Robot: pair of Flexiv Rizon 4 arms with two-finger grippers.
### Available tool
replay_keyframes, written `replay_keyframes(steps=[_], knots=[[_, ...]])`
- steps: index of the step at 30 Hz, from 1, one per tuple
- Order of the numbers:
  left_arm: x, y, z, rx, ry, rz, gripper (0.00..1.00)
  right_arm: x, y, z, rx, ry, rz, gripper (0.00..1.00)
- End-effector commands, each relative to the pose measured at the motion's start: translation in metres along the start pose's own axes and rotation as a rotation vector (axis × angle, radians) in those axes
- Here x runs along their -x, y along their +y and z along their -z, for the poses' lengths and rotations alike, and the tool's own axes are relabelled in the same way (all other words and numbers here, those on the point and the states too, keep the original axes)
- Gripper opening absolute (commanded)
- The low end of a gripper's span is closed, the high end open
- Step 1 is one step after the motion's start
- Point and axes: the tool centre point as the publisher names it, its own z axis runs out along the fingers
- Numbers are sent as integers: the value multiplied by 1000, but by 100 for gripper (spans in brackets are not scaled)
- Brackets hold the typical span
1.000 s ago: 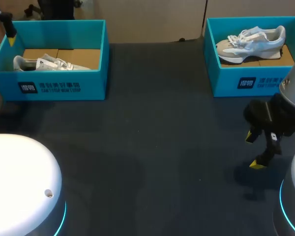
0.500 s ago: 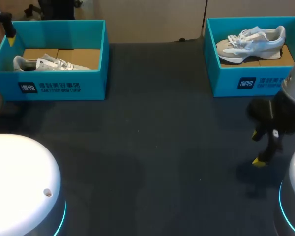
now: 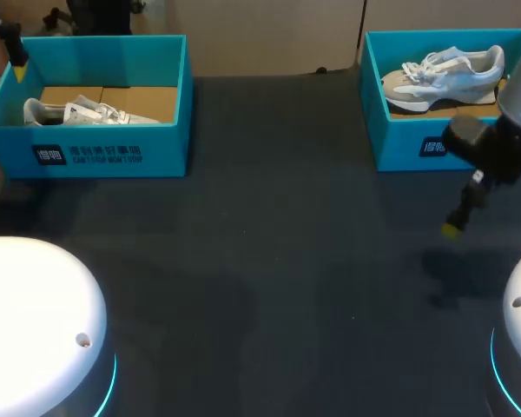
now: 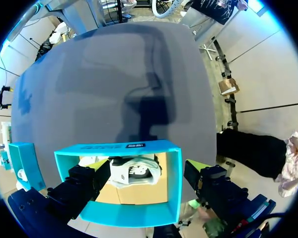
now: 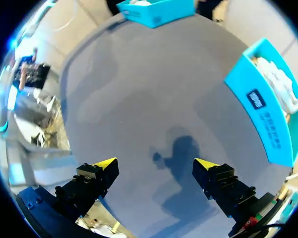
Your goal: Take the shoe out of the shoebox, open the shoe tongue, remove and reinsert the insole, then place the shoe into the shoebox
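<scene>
Desk (image 3: 269, 261): dark grey, w/ two teal open-top boxes on it, one at each far corner.
L box (image 3: 113, 156): far-left corner of desk, brown card floor showing inside.
L shoe (image 3: 78, 113): white/grey, lies low in L box, toward the box's left end.
R box (image 3: 399, 148): far-right corner of desk.
R shoe (image 3: 443, 74): white/grey, in R box, on its sole, laces up, toe toward desk's middle.
L gripper (image 4: 146, 168): ours, up above L box's far-left corner. Jaws wide apart, nothing in them. In the wrist view we see L shoe in its box below, betw. the fingers (image 4: 97, 166), apart from them.
R gripper (image 5: 155, 163): ours, over bare desk near the right edge, just in front of R box. Jaws wide apart, nothing held. Its shadow falls on the desk under it.
</scene>
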Motion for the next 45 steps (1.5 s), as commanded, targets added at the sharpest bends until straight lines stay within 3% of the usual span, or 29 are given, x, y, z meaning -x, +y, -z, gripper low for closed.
replay_keyframes(steps=[1,11,35,39,45], knots=[[0,-2,0,3,4,0,100,12,18,10,-73,-14,-51,100],[0,-2,0,3,4,0,100,36,55,24,-59,-27,-164,100],[0,-2,0,3,4,0,100,36,55,24,-59,-27,-164,100],[0,-2,0,3,4,0,100,53,57,24,-88,0,-290,100],[0,-2,0,3,4,0,100,83,60,31,-141,-87,-482,100]])
